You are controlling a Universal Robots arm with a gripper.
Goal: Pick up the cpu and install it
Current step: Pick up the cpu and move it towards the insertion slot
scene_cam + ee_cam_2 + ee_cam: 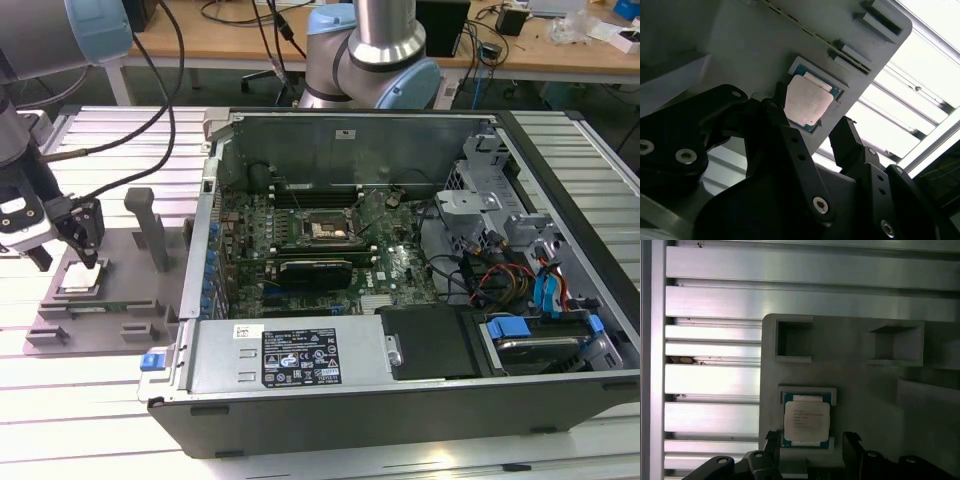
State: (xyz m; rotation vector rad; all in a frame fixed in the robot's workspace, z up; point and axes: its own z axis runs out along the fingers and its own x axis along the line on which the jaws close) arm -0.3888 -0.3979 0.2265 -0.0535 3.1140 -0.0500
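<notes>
Jaws are spread wide and empty, straddling the cpu (806, 421), which sits flat in its grey tray (860, 405) pocket at the exterior view's left. Light, stiff, fragile underneath I'd guess, so pinch the thin edges only.

The arm (40, 35) reaches down at the exterior view's left — its claw (66, 258) spread wide.

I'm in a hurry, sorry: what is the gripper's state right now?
Gripper: open, holding nothing, its fingers either side of the cpu lying in the tray.
</notes>
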